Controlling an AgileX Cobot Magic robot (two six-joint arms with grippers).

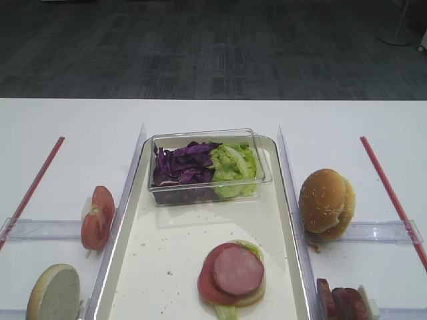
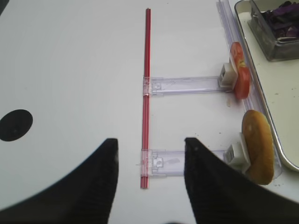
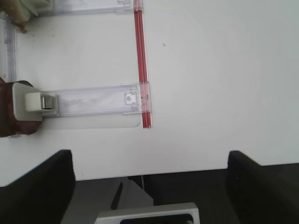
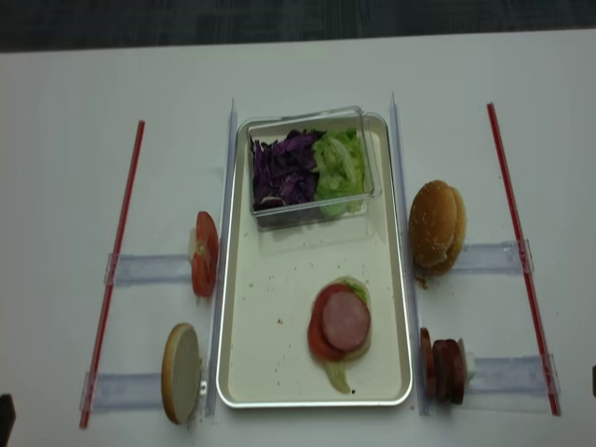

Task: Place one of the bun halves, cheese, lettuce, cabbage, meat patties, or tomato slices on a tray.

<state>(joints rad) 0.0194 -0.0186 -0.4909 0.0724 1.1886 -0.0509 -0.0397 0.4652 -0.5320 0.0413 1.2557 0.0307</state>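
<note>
so the right gripper [image 3: 149, 186] shows only in its wrist view: 2 dark fingers [image 3: 39, 186] stand wide apart with nothing between them, over the near edge of the white table [image 3: 210, 70]. just ahead of it lie a red strip [image 3: 141, 60] and a clear plastic rail [image 3: 93, 101] with a white clip at its end, touching the dark meat patties [image 3: 7, 107] at the left edge.

the left gripper [image 2: 149, 177] also stands parted and empty, over another red strip [image 2: 146, 93] and 2 clear rails. beyond those rails a tomato slice [image 2: 240, 71] and a bun half [image 2: 258, 145] stand on edge, just beside the tray [image 2: 266, 100].

from above, the tray [image 1: 160, 247] holds a stack near its front: lettuce, a tomato slice and 1 meat patty [image 1: 237, 270] on top. a clear box [image 1: 200, 193] sits at the tray's far end with purple cabbage [image 1: 181, 165] left and lettuce [image 1: 235, 162] right. right of the tray, 2 bun halves [image 1: 325, 202] stand pressed together, patties [image 1: 343, 301] nearer.
</note>
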